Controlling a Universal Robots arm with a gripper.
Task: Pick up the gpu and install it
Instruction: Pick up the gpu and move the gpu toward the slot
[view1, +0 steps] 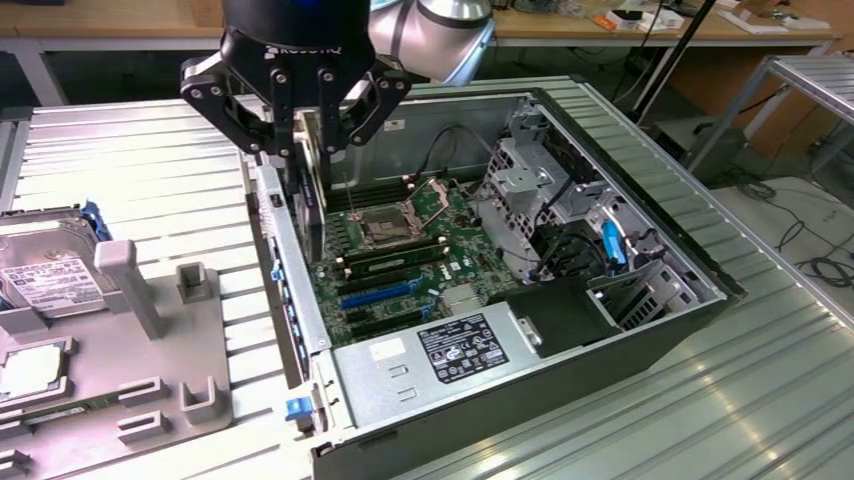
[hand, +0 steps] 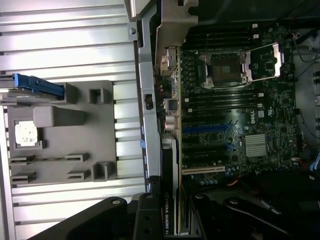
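My gripper (view1: 318, 138) hangs over the open computer case (view1: 667, 250), opening around the gpu (view1: 312, 205). The gpu is a thin dark card on edge, reaching down just inside the case's rear wall at the exterior view's left. In the wrist view the card (hand: 168, 170), with its NVIDIA label, runs out from between the fingers of the gripper (hand: 170, 222) along the edge of the motherboard (hand: 230, 100). The blue expansion slot (hand: 210, 131) lies beside it on the board (view1: 400, 240). I cannot tell whether the card's lower edge touches a slot.
A grey parts fixture (view1: 174, 330) lies beside the case at the exterior view's left. It holds a hard drive (view1: 40, 275) and a processor chip (hand: 25, 134). Inside the case are the power supply (view1: 434, 345), the drive cage (view1: 561, 190) and cables.
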